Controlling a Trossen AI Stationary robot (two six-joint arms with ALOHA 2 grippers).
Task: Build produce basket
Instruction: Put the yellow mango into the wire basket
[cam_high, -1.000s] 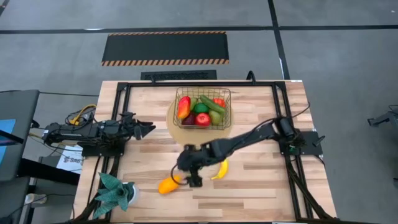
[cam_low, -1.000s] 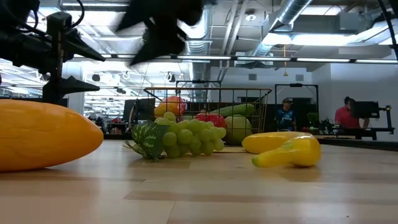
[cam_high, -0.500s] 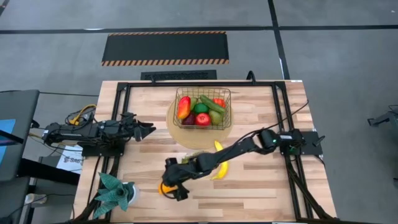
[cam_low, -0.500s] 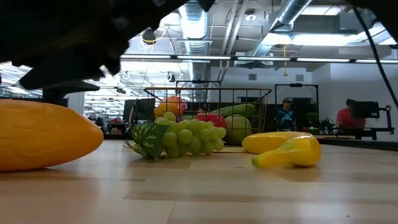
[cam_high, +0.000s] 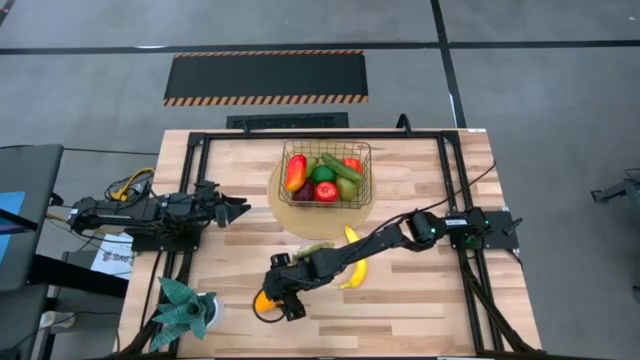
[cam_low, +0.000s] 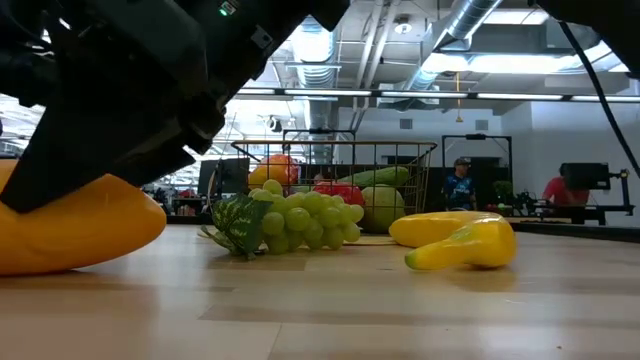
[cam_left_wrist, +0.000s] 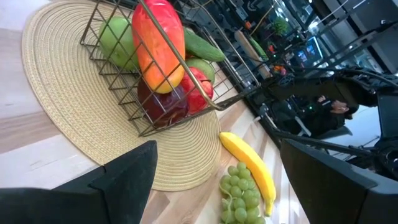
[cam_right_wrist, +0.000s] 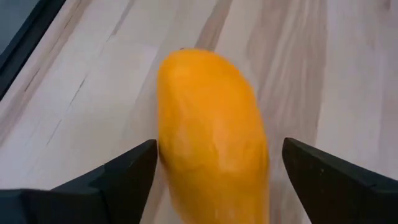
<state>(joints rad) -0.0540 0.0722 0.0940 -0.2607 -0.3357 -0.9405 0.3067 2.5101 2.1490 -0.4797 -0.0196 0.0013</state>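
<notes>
Both fingers (cam_right_wrist: 124, 171) astride orange mango (cam_right_wrist: 214, 134)

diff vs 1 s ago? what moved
The right gripper swung from beside the banana toward the table's front-left and dropped over the orange mango, fingers open either side, not gripping yet. Unchanged: the mango, banana, grapes, the filled basket on its mat, and the left gripper parked open at the left.

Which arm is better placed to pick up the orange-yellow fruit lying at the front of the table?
The right. Its claw is open with the smooth oval orange-yellow fruit between its fingers. The left claw waits open near the table's left edge, well away from it.
</notes>
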